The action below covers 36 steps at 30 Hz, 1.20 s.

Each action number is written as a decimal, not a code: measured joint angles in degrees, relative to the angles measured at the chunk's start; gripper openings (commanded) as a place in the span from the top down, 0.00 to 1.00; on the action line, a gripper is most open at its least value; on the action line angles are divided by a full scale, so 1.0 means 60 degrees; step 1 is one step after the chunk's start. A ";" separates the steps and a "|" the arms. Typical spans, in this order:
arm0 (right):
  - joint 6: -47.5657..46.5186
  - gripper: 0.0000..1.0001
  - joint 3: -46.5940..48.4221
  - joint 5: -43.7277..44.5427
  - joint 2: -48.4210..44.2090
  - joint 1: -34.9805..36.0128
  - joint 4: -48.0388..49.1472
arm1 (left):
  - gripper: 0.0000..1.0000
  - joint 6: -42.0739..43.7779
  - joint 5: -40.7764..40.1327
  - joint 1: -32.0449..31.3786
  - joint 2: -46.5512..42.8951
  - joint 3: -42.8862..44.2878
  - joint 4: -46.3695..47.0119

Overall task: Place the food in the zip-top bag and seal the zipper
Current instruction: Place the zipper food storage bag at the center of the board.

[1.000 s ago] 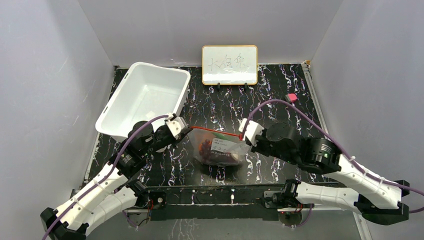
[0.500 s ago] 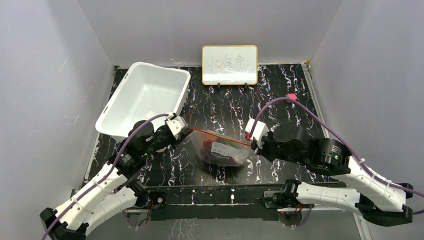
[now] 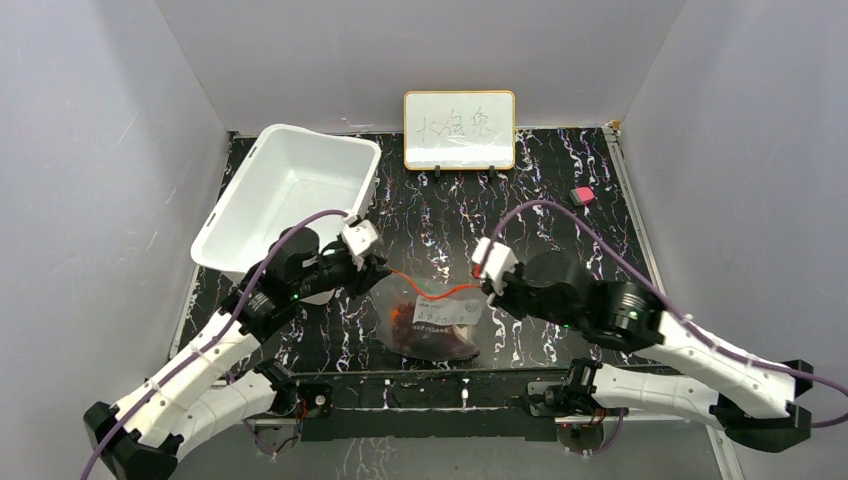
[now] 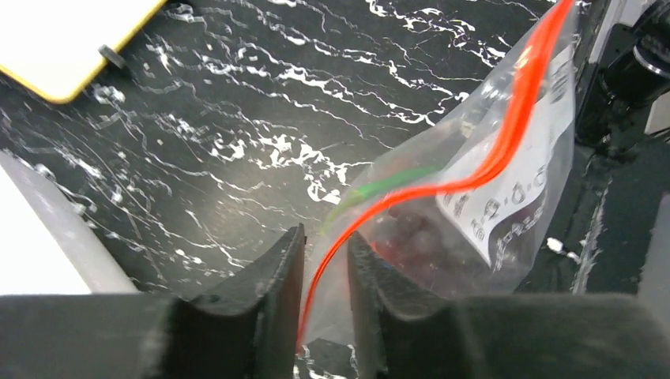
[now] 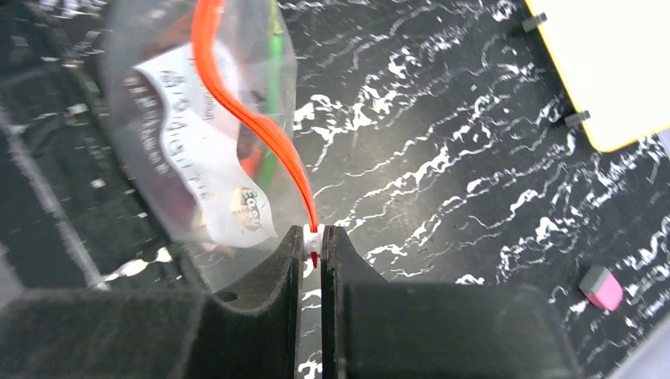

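The clear zip-top bag [image 3: 432, 335] hangs low between my two grippers, with dark red-purple food [image 3: 405, 315] inside behind its white label. The red-orange zipper [image 3: 440, 292] sags in a wave between them. My left gripper [image 3: 378, 270] stands slightly open round the bag's left corner; in the left wrist view the zipper [image 4: 506, 134] runs down between the parted fingers [image 4: 272, 276], with a green bit [image 4: 387, 185] and dark food [image 4: 403, 233] behind the plastic. My right gripper [image 3: 487, 287] is shut on the white slider [image 5: 314, 241] at the zipper's right end [image 5: 237, 110].
A white plastic bin [image 3: 295, 190] stands at the back left, close behind my left arm. A whiteboard [image 3: 459, 130] stands at the back centre. A small pink block [image 3: 580, 195] lies at the back right, also in the right wrist view [image 5: 600, 287].
The right gripper has moved toward the left one. The zipper, taut before, now sags, and the bag hangs lower and nearer the front edge. The left jaws now show a small gap.
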 measured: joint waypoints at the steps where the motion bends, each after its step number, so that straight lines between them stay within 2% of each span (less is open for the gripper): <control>1: -0.0022 1.00 -0.0120 0.0317 0.0284 0.0000 0.0182 | 0.57 -0.0069 -0.0022 0.0000 0.0186 0.0004 0.0022; 5: -0.0018 1.00 -0.0463 0.1617 0.1428 -0.0058 0.0980 | 0.29 -0.0477 -0.0317 0.0000 0.0637 0.0248 0.0073; 6: -0.0015 1.00 -0.0557 0.1851 0.1643 -0.0146 0.1137 | 0.08 -0.0586 -0.0437 0.0000 0.0681 0.0393 0.0084; 7: -0.0004 1.00 -0.0634 0.2007 0.1829 -0.0306 0.1271 | 0.02 -0.0692 -0.0546 0.0000 0.0699 0.0550 0.0113; 9: 0.0033 1.00 -0.0714 0.2098 0.2116 -0.0852 0.1512 | 0.02 -0.0885 -0.0761 0.0000 0.0699 0.0852 0.0135; 15: 0.0284 1.00 -0.0725 0.1497 0.2761 -0.3643 0.2535 | 0.02 -0.1497 -0.1377 0.0004 0.0514 0.1264 0.0102; 19: 0.0510 0.99 -0.0725 0.1344 0.3439 -0.4437 0.2896 | 0.02 -0.1985 -0.1942 0.0000 0.0266 0.1264 -0.0113; 25: 0.1016 0.76 -0.0725 0.1355 0.4207 -0.4754 0.3140 | 0.02 -0.2958 -0.2827 0.0000 0.0164 0.1264 -0.0554; 34: 0.1902 0.22 -0.0528 0.1188 0.3956 -0.4754 0.2900 | 0.02 -0.4779 -0.4167 0.0000 0.0335 0.1384 -0.1209; 35: 0.1982 0.16 -0.0477 0.1071 0.3829 -0.4754 0.2823 | 0.02 -0.5002 -0.4339 0.0000 0.0328 0.1384 -0.1235; 36: 0.2058 0.04 -0.0430 0.0962 0.3687 -0.4754 0.2769 | 0.02 -0.5238 -0.4535 0.0000 0.0321 0.1384 -0.1253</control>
